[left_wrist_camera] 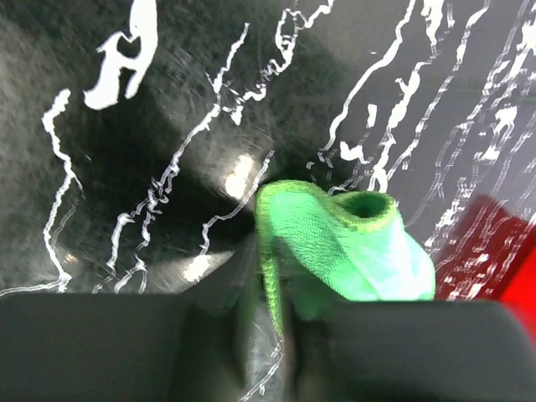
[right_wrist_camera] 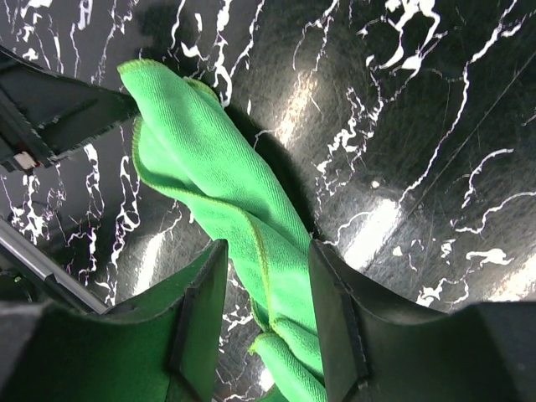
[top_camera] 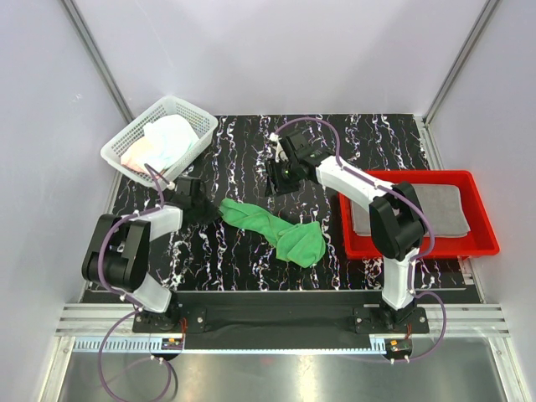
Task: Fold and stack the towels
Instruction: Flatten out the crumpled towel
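A green towel [top_camera: 276,230] lies stretched across the black marbled table, bunched at its right end. My left gripper [top_camera: 205,208] is at the towel's left end. In the left wrist view the towel [left_wrist_camera: 335,243] rises in a fold, and one thin edge of it runs down into the narrow gap of the left gripper [left_wrist_camera: 272,310]. The fingers there are blurred, so a pinch cannot be told. My right gripper [top_camera: 280,177] hovers above the table, open. The towel [right_wrist_camera: 218,193] shows in the gap of the right gripper [right_wrist_camera: 268,285]. A grey towel [top_camera: 410,209] lies flat in the red tray.
The red tray [top_camera: 486,226] sits at the table's right side. A white mesh basket [top_camera: 126,142] at the back left holds pale crumpled towels [top_camera: 163,142]. White walls and metal frame posts close in the back and both sides.
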